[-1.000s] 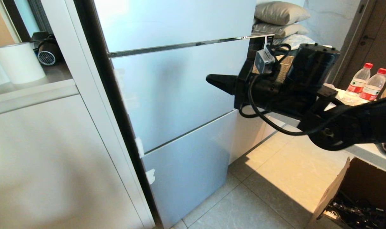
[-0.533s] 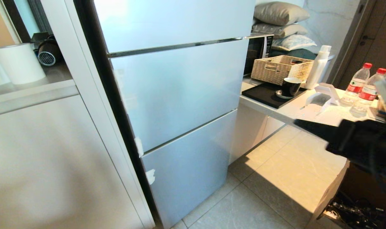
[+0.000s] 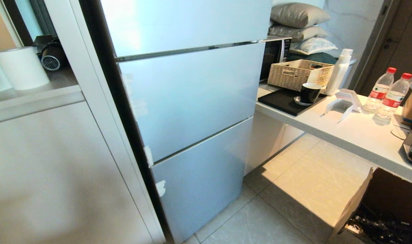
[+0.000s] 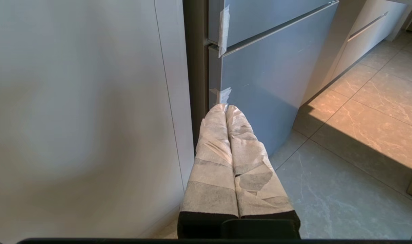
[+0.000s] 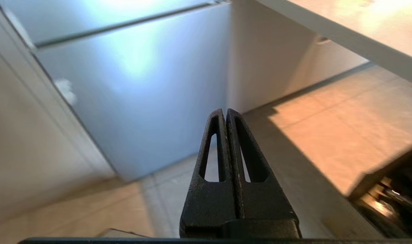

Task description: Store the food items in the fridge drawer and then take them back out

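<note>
1. Tiled kitchen floor (image 3: 294,200); pale blue fridge front panels (image 3: 192,98) all closed, so drawer and fruit are hidden from sight.
2. Left gripper (image 4: 225,109): taped fingers pressed together, empty, near the fridge's lowest panel.
3. Right gripper (image 5: 225,113): fingers together, empty, low before the same panel.

Shut fridge panels (image 3: 192,98) ahead; open floor (image 3: 294,189) rightward

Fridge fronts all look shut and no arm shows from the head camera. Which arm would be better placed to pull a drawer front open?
Probably left. The left end effector, shut, points at the lower front panel near its taped edge. The right end effector, also shut, aims lower toward the floor.
</note>
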